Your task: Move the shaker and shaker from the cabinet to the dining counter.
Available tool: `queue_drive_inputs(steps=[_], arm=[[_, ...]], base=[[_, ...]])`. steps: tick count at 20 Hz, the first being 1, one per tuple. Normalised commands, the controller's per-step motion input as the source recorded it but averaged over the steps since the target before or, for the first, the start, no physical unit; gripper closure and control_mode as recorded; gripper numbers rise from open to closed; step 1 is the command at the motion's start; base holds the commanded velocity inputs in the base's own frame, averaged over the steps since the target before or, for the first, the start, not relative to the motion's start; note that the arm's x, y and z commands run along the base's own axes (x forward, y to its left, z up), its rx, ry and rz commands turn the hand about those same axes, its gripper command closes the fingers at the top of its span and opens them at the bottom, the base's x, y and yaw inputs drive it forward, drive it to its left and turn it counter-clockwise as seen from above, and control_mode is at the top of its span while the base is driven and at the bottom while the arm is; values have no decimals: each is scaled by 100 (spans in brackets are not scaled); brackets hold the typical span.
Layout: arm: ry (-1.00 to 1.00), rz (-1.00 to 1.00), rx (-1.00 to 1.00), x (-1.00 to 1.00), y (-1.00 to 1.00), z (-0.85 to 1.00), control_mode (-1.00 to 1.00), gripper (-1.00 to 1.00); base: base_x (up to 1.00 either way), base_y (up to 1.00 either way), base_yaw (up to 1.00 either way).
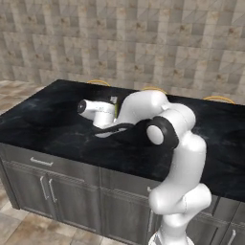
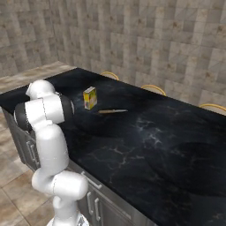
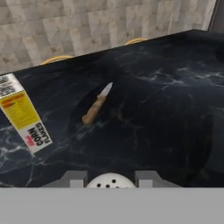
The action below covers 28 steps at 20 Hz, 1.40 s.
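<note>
Gripper [image 3: 111, 177] is pinched on the white shaker [image 3: 110, 180], its round holed top peeking up, over the veined black marble counter [image 2: 167, 145]. Wooden-handled knife [image 3: 96, 104] beside yellow carton [image 2: 90, 97].

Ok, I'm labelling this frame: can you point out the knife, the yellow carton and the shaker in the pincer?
knife [image 3: 97, 106]: hand view, on its wooden handle.
yellow carton [image 2: 90, 97]: right base view, on its front face.
white shaker [image 3: 110, 180]: hand view, on its holed top, between the pincer's fingertips.
</note>
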Motion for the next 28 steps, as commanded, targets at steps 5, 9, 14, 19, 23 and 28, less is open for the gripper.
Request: queue_drive_inputs(steps=[5, 9, 14, 19, 23, 28], arm=[[0, -7, 0, 22, 0, -36, -100, 100], [-1, -7, 0, 30, 0, -42, -100, 100], [0, -8, 0, 37, 0, -39, -100, 100], [0, -7, 0, 28, 0, -39, -100, 100], [0, -6, 0, 18, 0, -46, -100, 100], [-1, -6, 0, 18, 0, -46, -100, 100]], base=[[0, 0, 0], [0, 0, 0], [0, 0, 0], [0, 0, 0], [0, 0, 0], [0, 0, 0]])
